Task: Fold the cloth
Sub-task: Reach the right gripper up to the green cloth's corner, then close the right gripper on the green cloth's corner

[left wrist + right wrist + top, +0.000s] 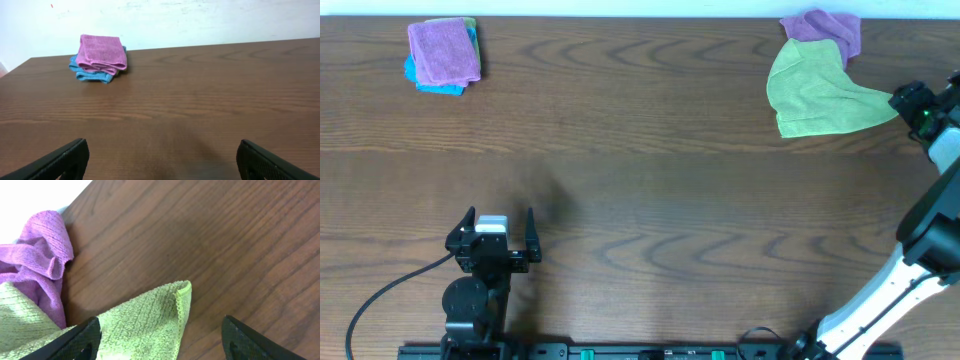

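Because the cloth (815,95), lying against the purple cloth (823,30), is soft, light and limp, I judge its corner, between the parted jaws of the right gripper (161,325), the best hold.

Fine-textured microfibre cloth (145,320) on matt wood-grain table (225,240)

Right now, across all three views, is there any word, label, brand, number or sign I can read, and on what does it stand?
None: no view shows readable text.
The lime-green microfibre cloth, the folded purple cloth, the crumpled purple cloth and the blue cloth show no tag or print.
The pale block on the left gripper is too small to show any marking.
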Action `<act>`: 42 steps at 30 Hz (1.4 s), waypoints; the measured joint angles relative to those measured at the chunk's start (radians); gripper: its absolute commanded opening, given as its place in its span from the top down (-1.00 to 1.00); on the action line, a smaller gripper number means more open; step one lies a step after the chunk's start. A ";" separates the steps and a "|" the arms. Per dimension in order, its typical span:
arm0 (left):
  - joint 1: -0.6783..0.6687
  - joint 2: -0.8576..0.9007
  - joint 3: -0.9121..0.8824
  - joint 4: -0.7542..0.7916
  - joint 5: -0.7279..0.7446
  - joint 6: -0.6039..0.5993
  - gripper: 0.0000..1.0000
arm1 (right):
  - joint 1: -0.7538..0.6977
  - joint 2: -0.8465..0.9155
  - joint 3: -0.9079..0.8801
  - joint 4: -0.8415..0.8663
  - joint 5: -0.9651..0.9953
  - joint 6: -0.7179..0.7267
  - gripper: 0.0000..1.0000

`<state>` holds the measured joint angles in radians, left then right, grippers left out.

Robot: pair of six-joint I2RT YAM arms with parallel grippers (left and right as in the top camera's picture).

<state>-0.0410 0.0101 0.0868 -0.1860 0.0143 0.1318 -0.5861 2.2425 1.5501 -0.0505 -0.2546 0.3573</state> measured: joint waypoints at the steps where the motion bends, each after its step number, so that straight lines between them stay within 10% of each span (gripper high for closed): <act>1: 0.000 0.000 0.000 0.000 0.000 0.000 -0.91 | 0.000 0.003 0.000 0.000 0.000 0.000 -0.44; 22: 0.000 0.000 0.000 0.000 0.000 0.000 -0.91 | -0.001 0.023 0.000 -0.058 0.048 -0.006 0.04; 29: 0.000 0.000 0.000 0.000 0.000 0.000 -0.91 | -0.001 0.023 0.000 -0.062 0.067 -0.015 0.74; 35: 0.000 0.000 0.000 0.000 0.000 0.000 -0.91 | -0.001 0.025 0.000 -0.062 0.069 -0.023 0.98; 42: 0.000 0.000 0.000 0.000 0.000 0.000 -0.91 | -0.001 0.039 0.000 -0.060 0.066 -0.024 0.97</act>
<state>-0.0410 0.0101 0.0868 -0.1860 0.0143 0.1318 -0.5869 2.2814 1.5505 -0.1101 -0.1890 0.3332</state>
